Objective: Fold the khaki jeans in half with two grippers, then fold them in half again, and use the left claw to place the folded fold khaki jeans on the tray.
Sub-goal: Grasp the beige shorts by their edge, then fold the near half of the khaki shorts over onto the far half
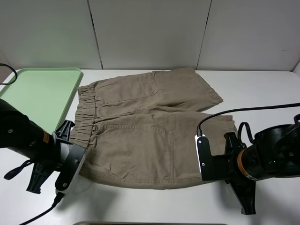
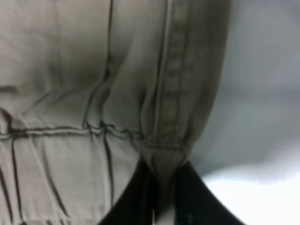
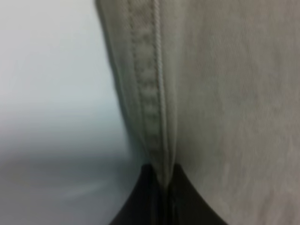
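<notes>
Khaki jeans (image 1: 150,136) lie lengthwise left to right, left claw (image 2: 160,190) clamped on the near waistband corner, right gripper (image 3: 161,185) clamped on the near hem.

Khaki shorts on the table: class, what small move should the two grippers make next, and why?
Probably raise both a little, together. The left gripper is shut on the near waistband corner and the right gripper on the near leg hem of the shorts, which lie flat and unfolded on the table. Lifting that near edge evenly would start the fold toward the far edge.
</notes>
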Controlling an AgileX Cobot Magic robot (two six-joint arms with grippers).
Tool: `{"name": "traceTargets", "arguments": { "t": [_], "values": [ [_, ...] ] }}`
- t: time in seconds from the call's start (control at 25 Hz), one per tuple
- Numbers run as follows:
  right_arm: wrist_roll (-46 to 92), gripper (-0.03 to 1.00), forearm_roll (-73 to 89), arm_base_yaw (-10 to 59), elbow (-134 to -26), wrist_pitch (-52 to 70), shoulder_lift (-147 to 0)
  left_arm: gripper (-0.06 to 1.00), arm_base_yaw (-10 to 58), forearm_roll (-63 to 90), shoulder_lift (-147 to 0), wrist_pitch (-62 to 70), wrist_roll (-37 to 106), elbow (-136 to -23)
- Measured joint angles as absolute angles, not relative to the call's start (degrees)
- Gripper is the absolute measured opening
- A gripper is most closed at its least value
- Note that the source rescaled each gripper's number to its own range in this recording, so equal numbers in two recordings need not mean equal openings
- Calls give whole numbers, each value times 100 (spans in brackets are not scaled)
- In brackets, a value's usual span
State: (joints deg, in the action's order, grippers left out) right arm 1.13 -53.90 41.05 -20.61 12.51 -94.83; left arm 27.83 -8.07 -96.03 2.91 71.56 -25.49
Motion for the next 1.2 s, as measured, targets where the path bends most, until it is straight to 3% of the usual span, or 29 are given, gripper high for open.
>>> {"name": "traceTargets", "arguments": {
  "t": [0.56, 1.2],
  "values": [
    [-201, 0, -5316, 4105, -2330, 1432, -9489, 0, 2790, -813, -9603, 193, 5880, -2571],
    [-1811, 0, -5355, 4105, -4139, 3393, -9496, 0, 2795, -806, -8476, -1470, 3740, -2560]
  ]
}}
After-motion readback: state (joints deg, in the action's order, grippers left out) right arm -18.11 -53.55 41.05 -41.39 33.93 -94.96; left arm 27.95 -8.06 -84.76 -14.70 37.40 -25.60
